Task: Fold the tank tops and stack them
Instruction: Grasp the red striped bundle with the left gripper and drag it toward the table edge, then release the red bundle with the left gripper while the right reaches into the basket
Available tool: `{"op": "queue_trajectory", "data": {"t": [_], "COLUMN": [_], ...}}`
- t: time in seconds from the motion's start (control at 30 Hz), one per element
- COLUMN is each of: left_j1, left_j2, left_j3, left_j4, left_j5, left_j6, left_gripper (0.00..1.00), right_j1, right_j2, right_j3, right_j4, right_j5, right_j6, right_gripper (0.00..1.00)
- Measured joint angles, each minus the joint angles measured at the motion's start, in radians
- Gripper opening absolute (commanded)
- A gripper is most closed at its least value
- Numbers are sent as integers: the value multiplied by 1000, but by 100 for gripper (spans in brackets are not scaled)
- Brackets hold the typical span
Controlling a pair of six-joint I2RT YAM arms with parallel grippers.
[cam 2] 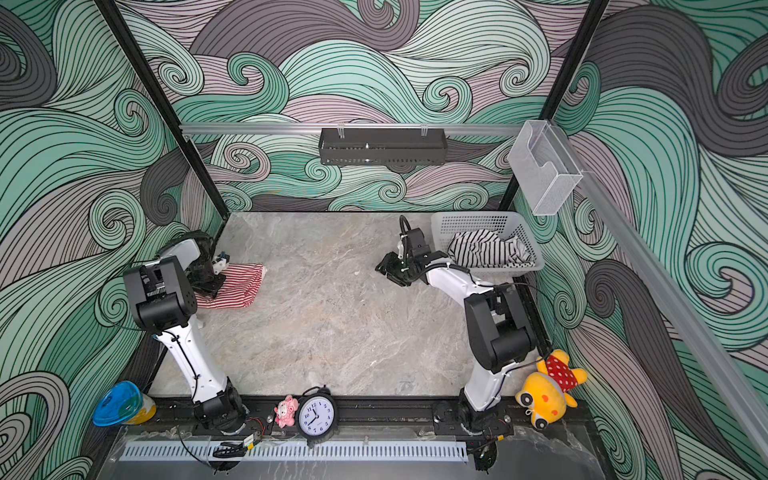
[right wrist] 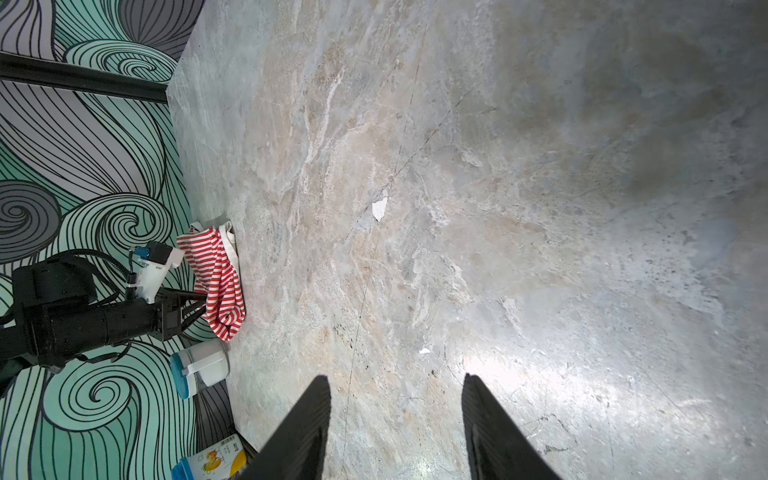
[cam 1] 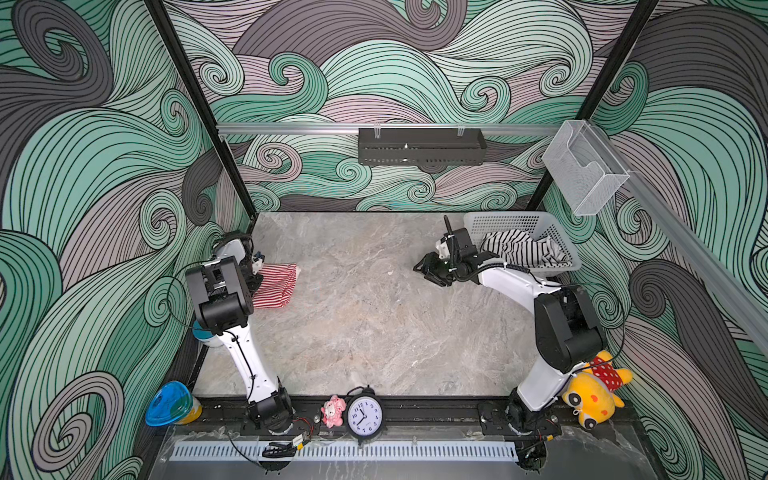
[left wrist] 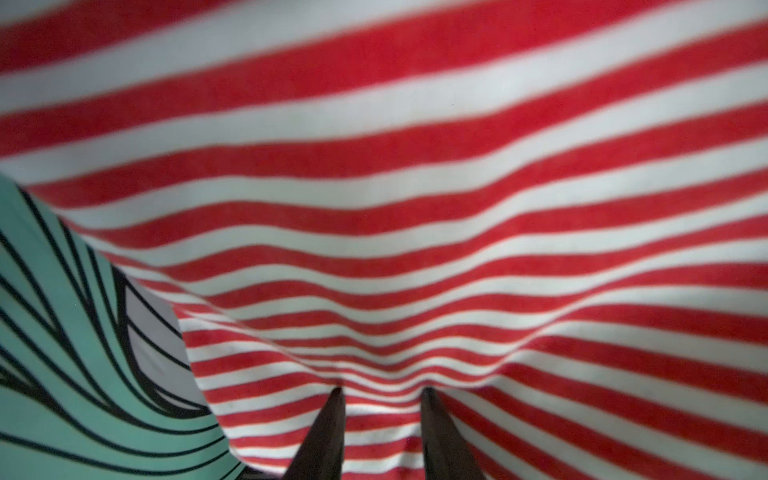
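Observation:
The red-and-white striped tank top [cam 1: 276, 286] [cam 2: 237, 286] lies folded at the table's left edge, against the wall. My left gripper [cam 1: 255, 282] [left wrist: 383, 392] points down onto its left part. Its fingers stand a little apart, with puckered cloth [left wrist: 415, 187] loose between the tips. The right wrist view shows that gripper [right wrist: 195, 299] at the garment [right wrist: 218, 282]. The black-and-white striped tank top [cam 1: 519, 249] [cam 2: 486, 249] lies crumpled in the white basket [cam 1: 511, 216] at the back right. Just left of the basket, my right gripper [cam 1: 422, 270] [right wrist: 397, 378] hovers open and empty over bare table.
A clock [cam 1: 364, 415], a pink toy [cam 1: 333, 411] and a yellow plush [cam 1: 594, 390] sit along the front rail. A blue-lidded cup [cam 1: 172, 403] stands at the front left. A white cup [right wrist: 199, 368] stands by the left arm. A black shelf [cam 1: 419, 145] hangs on the back wall.

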Motion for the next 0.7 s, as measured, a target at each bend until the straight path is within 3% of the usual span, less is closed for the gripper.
{"op": "queue_trajectory", "data": {"t": [0.3,0.5,0.7], "left_j1": [-27,-97,-181], "left_j2": [-70,-175,-190], "left_j3": [-38,-37,-66], "left_j4": [-35,-79,-82], "left_j5": [108,208,254], "left_j6": [-31,-77,-121], "left_gripper": [33,33,32], "right_j1": [-9,-74,-128], "right_j2": [-64,-122,-182], "right_j3": [33,70,47], "right_j4": [-79,-137,-164], "right_j5": [11,21,29], "right_j6": [-37,-76,-95], "right_gripper": [60,60,60]}}
